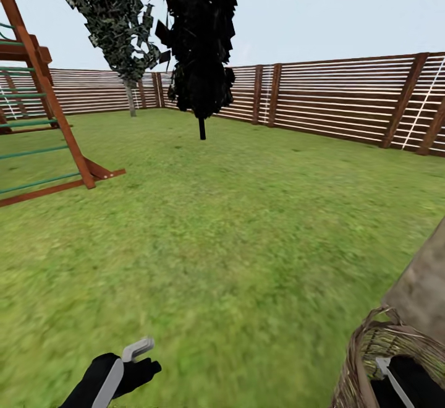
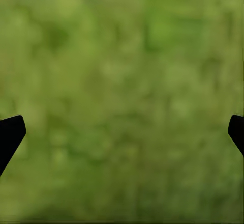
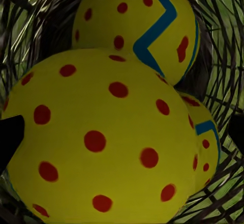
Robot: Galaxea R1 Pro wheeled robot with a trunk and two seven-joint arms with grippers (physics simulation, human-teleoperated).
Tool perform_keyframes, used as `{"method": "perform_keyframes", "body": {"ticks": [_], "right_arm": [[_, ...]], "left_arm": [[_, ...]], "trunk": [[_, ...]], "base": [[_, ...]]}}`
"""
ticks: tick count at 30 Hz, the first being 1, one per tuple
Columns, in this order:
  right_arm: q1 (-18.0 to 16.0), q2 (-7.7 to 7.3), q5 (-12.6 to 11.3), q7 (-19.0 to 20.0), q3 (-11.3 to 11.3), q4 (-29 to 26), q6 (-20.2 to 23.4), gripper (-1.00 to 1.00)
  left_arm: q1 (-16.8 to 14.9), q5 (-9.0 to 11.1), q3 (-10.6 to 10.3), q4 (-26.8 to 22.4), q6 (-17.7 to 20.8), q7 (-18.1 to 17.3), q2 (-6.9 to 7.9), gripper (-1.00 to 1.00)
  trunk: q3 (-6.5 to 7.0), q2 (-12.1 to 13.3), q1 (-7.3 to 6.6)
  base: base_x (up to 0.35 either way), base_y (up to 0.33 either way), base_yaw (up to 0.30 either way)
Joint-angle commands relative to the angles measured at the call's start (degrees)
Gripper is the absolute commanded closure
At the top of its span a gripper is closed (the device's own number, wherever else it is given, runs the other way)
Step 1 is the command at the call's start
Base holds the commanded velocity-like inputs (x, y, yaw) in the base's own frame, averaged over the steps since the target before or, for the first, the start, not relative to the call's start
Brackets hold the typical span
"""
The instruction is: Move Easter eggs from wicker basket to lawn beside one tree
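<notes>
Both claws [image 2: 122, 132] [image 3: 122, 137] spread wide

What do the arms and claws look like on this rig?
Both are matte black with light grey trim. The left claw has a black body crossed by a pale grey strap ending in a grey hooked finger. The right claw, seen inside the wicker basket, shows the same black shell with a thin grey strip. In wrist views the fingertips are plain black wedges. No cables or markings visible.

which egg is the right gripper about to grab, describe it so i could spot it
Start at the wicker basket at the head view's lower right corner, where the right arm reaches in. Three Easter eggs lie inside; it is the nearest egg, between the fingertips. It shows only red dots, while the other two show blue zigzag bands.
</notes>
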Motion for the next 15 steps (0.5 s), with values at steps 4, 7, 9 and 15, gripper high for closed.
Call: {"method": "perform_keyframes", "body": {"ticks": [4, 7, 9, 15], "right_arm": [[0.01, 0.93, 0.88, 0.37, -0.21, 0.04, 0.23, -1.0], [-0.01, 1.2, 0.92, 0.34, -0.21, 0.04, 0.23, -1.0], [0.0, 1.21, 0.94, 0.35, -0.21, 0.04, 0.23, -1.0], [0.0, 1.21, 0.91, 0.35, -0.21, 0.04, 0.23, 1.0]], "left_arm": [[-0.01, 0.53, 0.01, -0.13, 0.27, 0.48, -0.31, -1.0], [-0.01, 0.51, 0.01, -0.11, 0.26, 0.48, -0.68, -1.0], [-0.02, 0.45, 0.01, -0.08, 0.22, 0.48, -0.78, -1.0], [-0.01, 0.44, 0.01, -0.05, 0.19, 0.53, -1.12, -1.0]], "trunk": [[-0.95, -0.08, 0.09], [-1.62, -0.12, 0.17], [-1.84, -0.13, 0.19], [-1.84, -0.13, 0.19]], "base": [[0.0, 0.0, 0.0], [0.0, 0.0, 0.0], [0.0, 0.0, 0.0], [0.0, 0.0, 0.0]]}}
